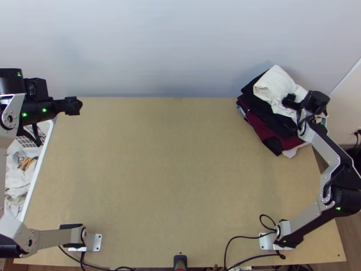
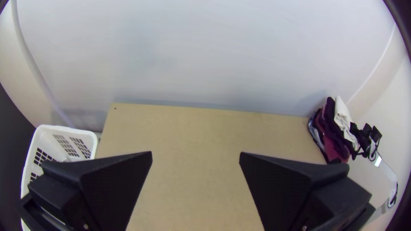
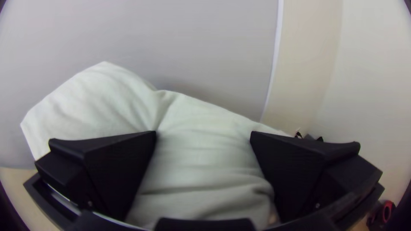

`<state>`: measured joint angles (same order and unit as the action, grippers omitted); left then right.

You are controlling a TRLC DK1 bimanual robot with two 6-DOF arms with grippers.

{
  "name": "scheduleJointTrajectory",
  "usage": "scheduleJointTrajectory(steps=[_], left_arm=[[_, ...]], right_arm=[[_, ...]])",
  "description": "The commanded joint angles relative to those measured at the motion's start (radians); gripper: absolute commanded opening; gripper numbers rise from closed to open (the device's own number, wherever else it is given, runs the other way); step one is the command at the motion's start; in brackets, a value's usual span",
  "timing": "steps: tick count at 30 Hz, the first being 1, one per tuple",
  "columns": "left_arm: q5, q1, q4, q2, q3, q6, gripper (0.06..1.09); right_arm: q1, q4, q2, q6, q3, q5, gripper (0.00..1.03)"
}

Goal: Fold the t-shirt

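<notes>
1. The left gripper (image 1: 73, 105) has its jaws spread wide apart, with nothing between them.
2. The jaws of the right gripper (image 1: 289, 101) are also parted, and the white t-shirt (image 1: 274, 83) spans the gap in the right wrist view; they are not clenched on it. Whether either finger touches the cloth, the pictures do not settle.
3. The white t-shirt lies on top of the clothes pile (image 1: 261, 128) at the table's far right corner. It is folded into a thick bundle, with soft creases running across it and one rounded corner toward the wall (image 1: 171, 45).
4. Beneath it, the pile shows black and maroon layers, with a pale edge low down, all stacked somewhat askew.
5. The left gripper is over the table's far left corner, near the wall and well apart from the pile.
6. The table (image 1: 171, 167) is light wood; black cables (image 1: 246, 236) curl along its near edge.
7. A white basket (image 1: 36, 174) stands beside the table's left edge, holding rumpled whitish cloth and a piece with orange and black.
</notes>
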<state>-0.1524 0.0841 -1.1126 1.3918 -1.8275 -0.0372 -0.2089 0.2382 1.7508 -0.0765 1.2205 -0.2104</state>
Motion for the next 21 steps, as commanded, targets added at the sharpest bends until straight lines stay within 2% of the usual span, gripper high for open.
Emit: scheduleJointTrajectory(steps=[1, 6, 11, 15, 21], left_arm=[[0.001, -0.007, -0.012, 0.007, -0.027, -0.016, 1.05], [0.001, -0.024, -0.012, 0.013, -0.036, -0.030, 1.05], [0.002, -0.027, -0.013, 0.015, -0.053, -0.036, 1.05], [0.005, -0.026, -0.030, 0.010, -0.070, -0.041, 1.05], [0.005, -0.015, -0.062, -0.027, -0.085, -0.049, 1.05]], right_arm=[[-0.009, -0.028, -0.040, 0.021, -0.052, -0.020, 1.00], [0.019, -0.054, -0.137, 0.032, 0.065, -0.034, 1.00], [0.106, -0.042, -0.143, 0.081, 0.159, -0.075, 1.00], [0.172, -0.030, -0.065, 0.113, 0.217, -0.089, 1.00], [0.198, -0.165, 0.184, 0.116, 0.402, -0.089, 0.99]])
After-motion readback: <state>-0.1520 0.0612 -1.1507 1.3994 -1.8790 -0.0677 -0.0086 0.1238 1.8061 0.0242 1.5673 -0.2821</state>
